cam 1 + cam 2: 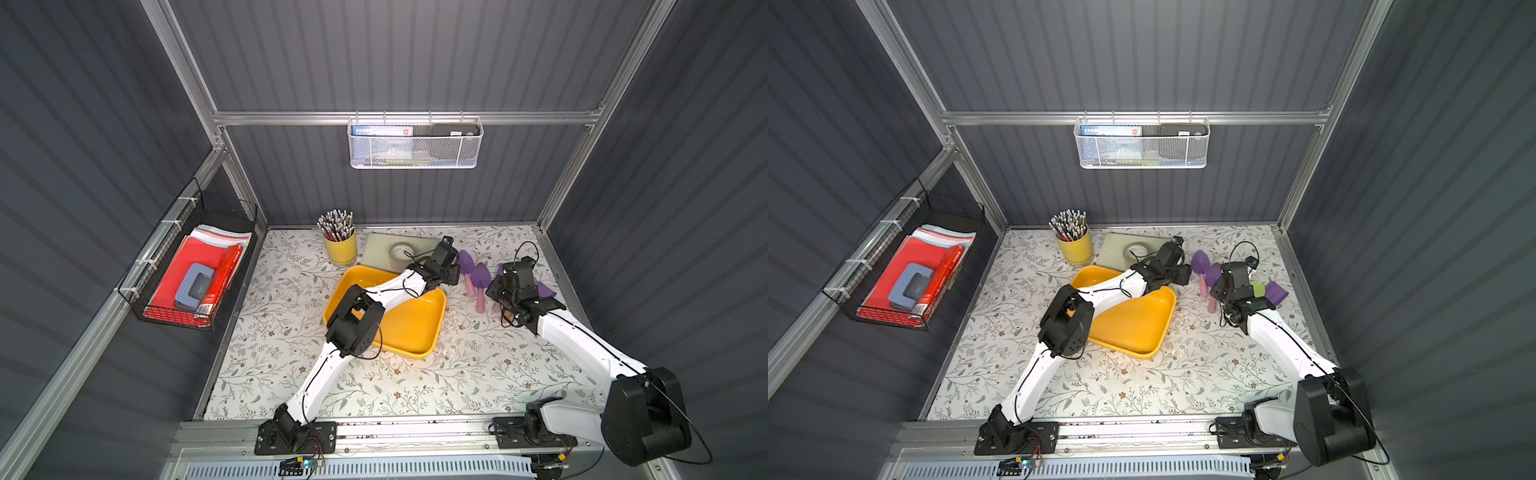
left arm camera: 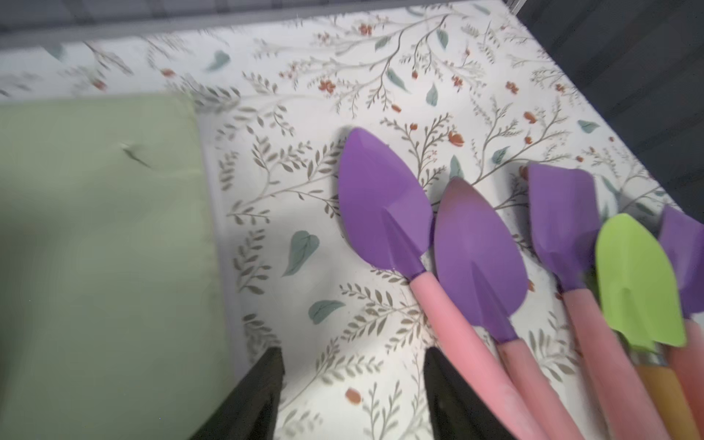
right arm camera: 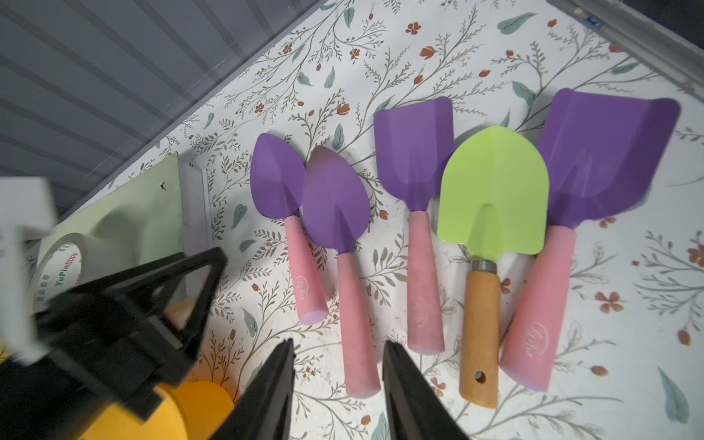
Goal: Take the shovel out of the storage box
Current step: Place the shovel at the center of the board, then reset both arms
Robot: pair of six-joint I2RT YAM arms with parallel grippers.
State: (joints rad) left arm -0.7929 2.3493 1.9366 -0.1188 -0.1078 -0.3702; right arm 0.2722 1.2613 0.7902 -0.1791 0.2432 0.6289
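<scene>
The storage box is a shallow yellow tray at mid-table, and nothing shows in the part not covered by my left arm. Several shovels lie side by side on the tablecloth to its right. Most have purple blades and pink handles; one is green with a wooden handle. My left gripper is open over bare cloth, and the leftmost shovel has its handle just beside one finger. My right gripper is open above the handle end of the second shovel, not touching it.
A pale green board with a tape roll and a yellow pencil cup stand behind the tray. A black wire basket hangs on the left wall and a white mesh basket on the back wall. The right wall is close to the shovels.
</scene>
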